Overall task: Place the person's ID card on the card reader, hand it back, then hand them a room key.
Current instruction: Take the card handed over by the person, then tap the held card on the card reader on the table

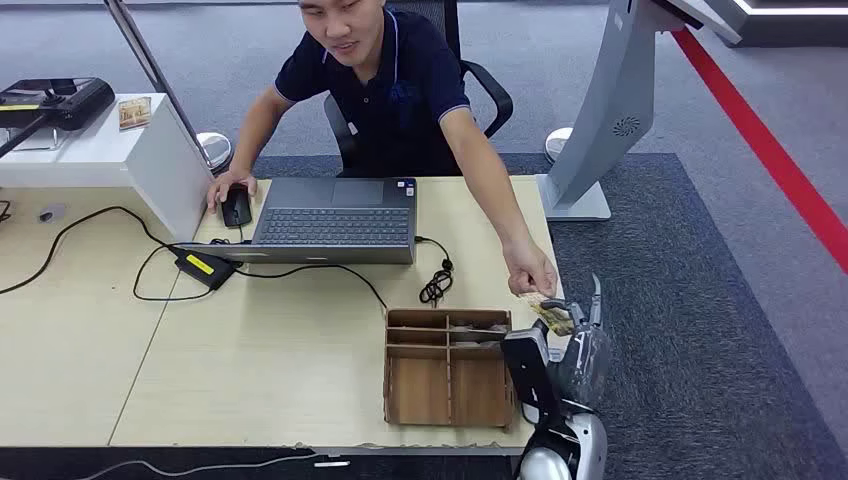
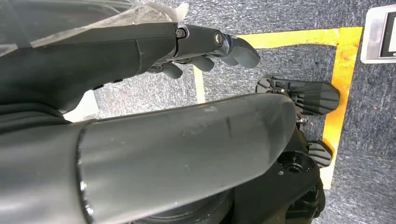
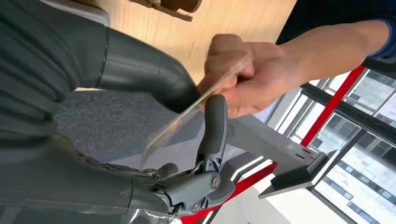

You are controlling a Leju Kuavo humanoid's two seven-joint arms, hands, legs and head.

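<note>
A person seated across the table (image 1: 250, 370) reaches over its right edge, and their hand (image 1: 530, 272) holds a yellowish ID card (image 1: 550, 312). My right hand (image 1: 565, 345) is raised just off the table's right edge, right under that hand. In the right wrist view the card (image 3: 187, 116) runs between my thumb (image 3: 144, 70) and an upright finger (image 3: 214, 121), which pinch it while the person's hand (image 3: 247, 74) still grips its other end. My left hand (image 2: 205, 46) hangs over the floor with nothing in it, its fingers apart. A black device (image 1: 55, 100) that may be the card reader sits far left.
A wooden compartment box (image 1: 447, 350) stands at the table's front right, next to my right hand. A laptop (image 1: 335, 220), a mouse (image 1: 236, 208) under the person's other hand, and cables lie at the back. A grey kiosk stand (image 1: 600, 120) rises right of the table.
</note>
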